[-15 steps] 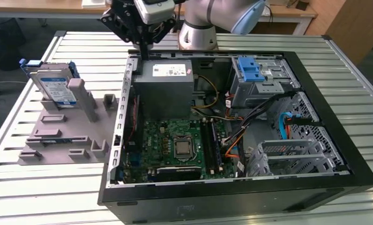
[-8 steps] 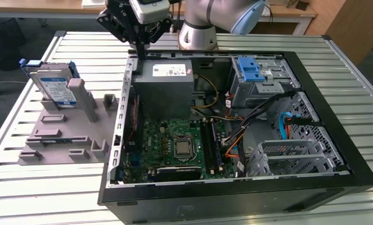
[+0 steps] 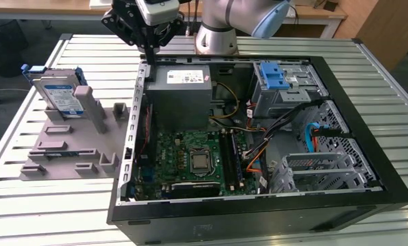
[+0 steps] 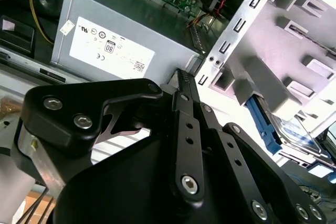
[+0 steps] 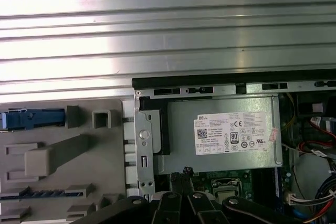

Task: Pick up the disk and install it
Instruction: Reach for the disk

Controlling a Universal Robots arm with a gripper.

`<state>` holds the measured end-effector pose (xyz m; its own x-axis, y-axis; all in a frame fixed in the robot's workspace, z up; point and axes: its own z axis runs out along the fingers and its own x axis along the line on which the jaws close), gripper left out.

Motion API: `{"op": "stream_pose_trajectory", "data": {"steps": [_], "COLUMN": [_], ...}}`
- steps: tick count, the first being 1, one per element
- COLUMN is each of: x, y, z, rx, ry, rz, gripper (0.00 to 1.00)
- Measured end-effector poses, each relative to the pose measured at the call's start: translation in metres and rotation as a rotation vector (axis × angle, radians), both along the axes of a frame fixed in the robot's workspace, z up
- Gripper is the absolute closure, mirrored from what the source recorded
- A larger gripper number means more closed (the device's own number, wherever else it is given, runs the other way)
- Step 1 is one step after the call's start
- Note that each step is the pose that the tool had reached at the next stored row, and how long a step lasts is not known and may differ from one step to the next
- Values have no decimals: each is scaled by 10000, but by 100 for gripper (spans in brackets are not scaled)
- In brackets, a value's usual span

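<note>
Gripper (image 3: 150,60) first: in the exterior view its fingers look pressed together with nothing between them. It hangs over the rim of the open computer case (image 3: 388,169), above the grey power supply (image 3: 183,97). The disk (image 3: 60,95) stands on edge in a grey fixture (image 3: 67,148) near the exterior view's left edge of the slatted surface (image 3: 293,43), well apart from me. I judge it stands upright so that its top edge is free to grasp. The case lies on its side, open, which leaves its bays reachable from above.

In the second wrist view, the gripper (image 4: 181,73) closes to one tip over the power supply (image 4: 126,40). The disk (image 4: 302,135) shows beyond the fixture (image 4: 294,40).

In the first wrist view, the gripper (image 5: 181,173) sits by the power supply (image 5: 220,135). The disk (image 5: 31,119) is seen edge-on, its blue carrier uppermost in the fixture (image 5: 63,150).
</note>
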<state>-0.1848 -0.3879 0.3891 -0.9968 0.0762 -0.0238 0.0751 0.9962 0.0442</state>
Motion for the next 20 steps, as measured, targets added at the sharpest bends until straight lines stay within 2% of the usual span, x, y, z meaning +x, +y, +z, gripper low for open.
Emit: {"op": "stream_pose_trajectory", "data": {"steps": [20], "x": [-206], "y": [97], "z": [-16], "rx": [1], "ry": [15], "rz": [-1], "gripper": [89]}}
